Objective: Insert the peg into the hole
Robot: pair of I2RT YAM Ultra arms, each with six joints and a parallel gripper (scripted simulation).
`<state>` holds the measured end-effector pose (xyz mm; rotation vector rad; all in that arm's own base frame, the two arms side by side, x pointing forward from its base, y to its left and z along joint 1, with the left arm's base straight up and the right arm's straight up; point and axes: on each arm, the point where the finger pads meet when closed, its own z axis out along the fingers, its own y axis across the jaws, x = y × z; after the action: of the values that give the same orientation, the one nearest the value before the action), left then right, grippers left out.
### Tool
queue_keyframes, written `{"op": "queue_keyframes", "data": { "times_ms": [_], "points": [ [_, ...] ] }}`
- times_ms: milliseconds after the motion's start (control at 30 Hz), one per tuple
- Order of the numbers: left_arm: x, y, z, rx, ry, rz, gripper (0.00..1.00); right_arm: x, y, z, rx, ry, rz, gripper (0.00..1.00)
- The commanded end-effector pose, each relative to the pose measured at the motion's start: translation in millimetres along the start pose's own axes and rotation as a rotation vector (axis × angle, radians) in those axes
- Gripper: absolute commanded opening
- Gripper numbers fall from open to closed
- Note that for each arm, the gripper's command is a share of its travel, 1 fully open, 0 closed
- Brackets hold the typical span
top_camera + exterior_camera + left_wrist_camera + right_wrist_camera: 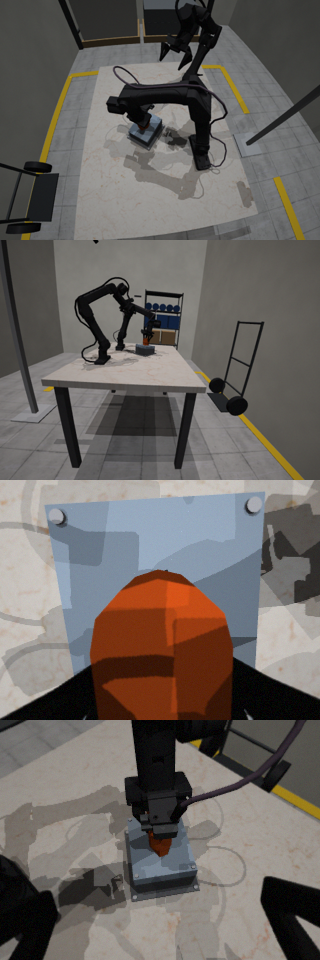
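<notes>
The blue-grey plate point(148, 136) point(144, 350) point(165, 535) point(172, 863) is the top of a raised block on the table. My left gripper point(146, 337) point(159, 829) is shut on the orange peg point(143, 128) point(146, 341) point(160, 630) point(161, 845), which stands about upright over the middle part of the plate. The hole and the peg's lower end are hidden, so I cannot tell whether the tip is above the plate, touching it or in the hole. My right gripper point(169, 65) point(158, 895) is open and empty, high and away from the plate.
The block's dark base flange point(148, 148) point(165, 894) rests on the marble table point(108, 206) point(124, 375). Bolt heads point(57, 516) point(254, 504) sit at the plate's corners. Both arms and their cables rise above the table. A hand truck point(42, 197) point(236, 405) stands on the floor.
</notes>
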<state>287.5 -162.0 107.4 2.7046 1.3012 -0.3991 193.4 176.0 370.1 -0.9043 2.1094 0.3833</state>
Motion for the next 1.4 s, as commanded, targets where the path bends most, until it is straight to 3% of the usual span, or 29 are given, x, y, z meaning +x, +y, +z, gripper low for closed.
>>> {"op": "queue_keyframes", "data": {
  "times_ms": [0,967,1067,1200,1367],
  "points": [
    [-1.2,2.1,-2.6,-0.024,-0.012,-0.014,0.40,-11.7,0.8,-13.9,0.004,-0.049,0.002,1.00],
    [4.2,1.1,21.8,0.005,-0.022,-0.016,0.40,-11.7,0.8,-13.9,0.004,-0.049,0.002,1.00],
    [4.1,2.2,11.0,-0.015,-0.016,-0.007,0.70,-11.7,0.8,-13.9,0.004,-0.049,0.002,1.00],
    [6.0,1.6,-9.9,-0.028,-0.003,-0.004,0.70,-11.7,0.8,-13.9,0.004,-0.049,0.002,1.00],
    [11.4,3.1,-3.3,0.013,-0.014,-0.017,0.70,-11.7,0.8,-13.9,0.004,-0.049,0.002,1.00]
  ]
}}
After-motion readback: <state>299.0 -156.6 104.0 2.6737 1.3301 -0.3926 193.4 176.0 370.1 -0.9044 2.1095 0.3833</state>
